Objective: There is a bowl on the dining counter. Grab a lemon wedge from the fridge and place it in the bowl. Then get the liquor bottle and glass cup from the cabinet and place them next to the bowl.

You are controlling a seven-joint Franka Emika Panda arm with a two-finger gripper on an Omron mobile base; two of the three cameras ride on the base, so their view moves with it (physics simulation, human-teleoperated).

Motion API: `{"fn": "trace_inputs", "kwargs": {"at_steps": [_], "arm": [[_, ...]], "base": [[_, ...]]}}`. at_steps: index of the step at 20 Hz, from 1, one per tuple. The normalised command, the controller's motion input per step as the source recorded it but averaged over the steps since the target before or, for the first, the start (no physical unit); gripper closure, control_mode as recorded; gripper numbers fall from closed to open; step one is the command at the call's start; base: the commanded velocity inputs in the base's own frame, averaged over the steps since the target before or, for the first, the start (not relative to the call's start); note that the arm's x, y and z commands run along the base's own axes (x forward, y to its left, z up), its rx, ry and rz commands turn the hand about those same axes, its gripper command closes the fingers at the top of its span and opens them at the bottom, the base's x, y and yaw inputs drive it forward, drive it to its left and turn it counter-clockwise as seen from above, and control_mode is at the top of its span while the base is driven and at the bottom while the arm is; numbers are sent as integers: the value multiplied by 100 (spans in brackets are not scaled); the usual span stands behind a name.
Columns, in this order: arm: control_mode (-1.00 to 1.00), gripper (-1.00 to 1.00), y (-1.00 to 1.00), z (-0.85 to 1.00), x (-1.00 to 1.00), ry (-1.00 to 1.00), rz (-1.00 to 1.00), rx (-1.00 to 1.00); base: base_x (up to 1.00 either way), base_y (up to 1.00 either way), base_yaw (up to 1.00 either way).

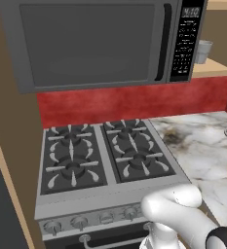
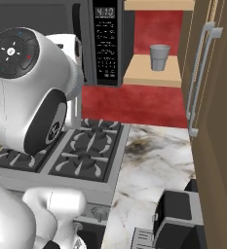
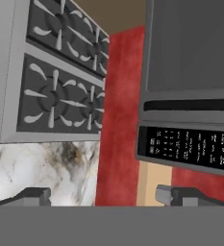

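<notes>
Glass cup: 1 translucent grey tumbler [image 2: 159, 57] is seen upright on the tan wood shelf of the cabinet [image 2: 151, 73], to the right of the microwave; in the left base view its edge [image 1: 203, 51] is seen past the microwave's corner.
Cabinet: an open shelf recess with a red back wall; a tan door with a long bar handle [image 2: 198, 78] is set to its right.
Writing: the microwave [image 1: 90, 41] display [image 2: 105, 11] is read as 4:10; the keypad lettering below is too small to be read.
Stove: 4 burners [image 1: 103, 153] are set under the microwave, with knobs along the front.
Worktop: a marbled stone top [image 2: 154, 168] lies just right of the stove.
Arm: the white arm [image 2: 29, 92] is raised before the stove, the hand rolled sideways and aimed at the red wall between stove and microwave.
Tool: the tool [image 3: 104, 196] is spread wide, with nothing between its fingertips [image 3: 34, 195].
</notes>
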Motion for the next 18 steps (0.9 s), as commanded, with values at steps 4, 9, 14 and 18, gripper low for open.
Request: {"fn": "trace_inputs", "kwargs": {"at_steps": [4,9,14,18], "arm": [[-100,-100,-1,-1,26,0,0,0],[-100,-100,0,0,19,0,0,-2],[-100,-100,0,0,24,0,0,-1],[-100,-100,-7,0,33,0,0,0]], "base": [[0,0,0],[0,0,0],[0,0,0],[0,0,0]]}}
